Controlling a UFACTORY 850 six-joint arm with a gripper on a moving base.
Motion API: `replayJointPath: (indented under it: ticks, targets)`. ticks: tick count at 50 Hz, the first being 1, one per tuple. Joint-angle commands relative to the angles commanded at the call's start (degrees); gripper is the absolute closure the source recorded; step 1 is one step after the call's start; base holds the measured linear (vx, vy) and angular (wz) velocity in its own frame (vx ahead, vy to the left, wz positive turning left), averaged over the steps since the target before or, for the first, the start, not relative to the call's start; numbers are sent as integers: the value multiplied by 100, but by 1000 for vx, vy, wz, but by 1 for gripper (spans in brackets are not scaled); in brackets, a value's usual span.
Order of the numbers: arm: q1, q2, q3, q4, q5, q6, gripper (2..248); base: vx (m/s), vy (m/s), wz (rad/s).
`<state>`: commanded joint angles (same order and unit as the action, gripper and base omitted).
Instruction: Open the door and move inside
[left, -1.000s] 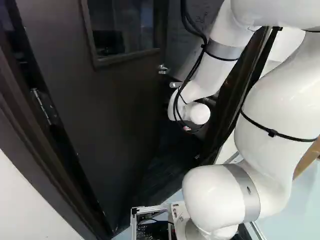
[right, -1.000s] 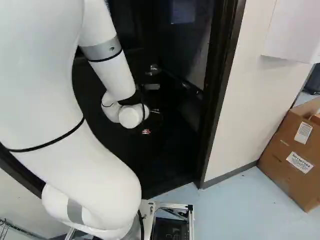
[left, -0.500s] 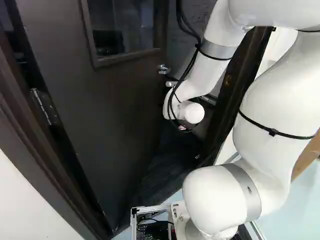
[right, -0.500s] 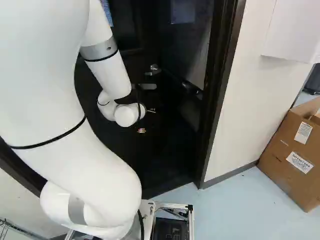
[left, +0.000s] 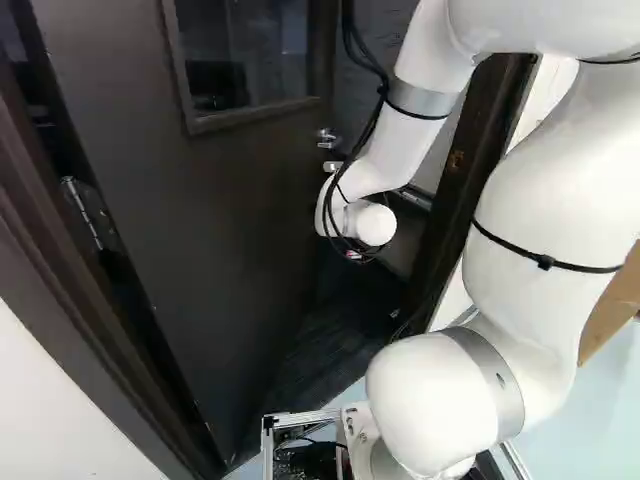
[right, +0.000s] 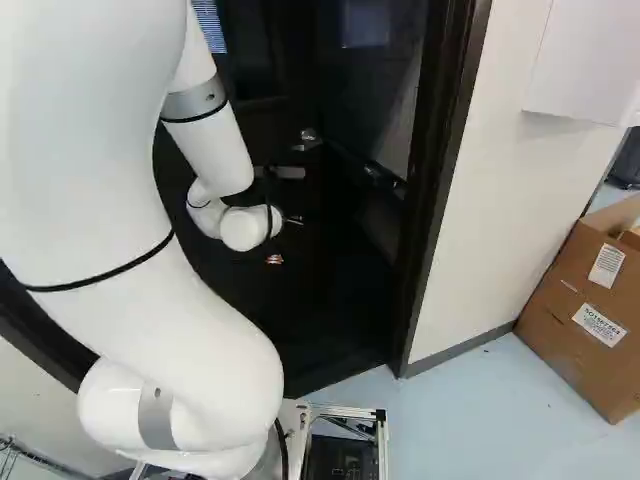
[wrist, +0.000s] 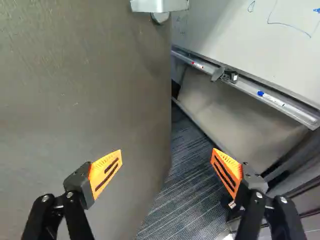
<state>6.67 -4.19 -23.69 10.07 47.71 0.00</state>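
Standing open, the dark door (left: 210, 260) fills the left and middle of the left base view, its silver handle (left: 326, 138) at upper centre. The gripper (right: 273, 259) is released, fingers spread wide, facing the door's free edge, with a whiteboard (wrist: 250, 45) and carpet (wrist: 185, 205) beyond.

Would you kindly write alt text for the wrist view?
An open black two-fingered pincer with orange pads faces the edge of a flat grey-brown door with a silver metal handle. Beyond are dark striped carpet and a white rectangular whiteboard, its grey metal tray holding slim white markers.
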Motion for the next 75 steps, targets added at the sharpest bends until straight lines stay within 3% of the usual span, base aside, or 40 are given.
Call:
replayJointPath:
  ticks: [38,75]
  targets:
    - [632,-278,-302,662,0,0,3,0,0,0]
    - [1225,-593,-655,1030,0,0,3,0,0,0]
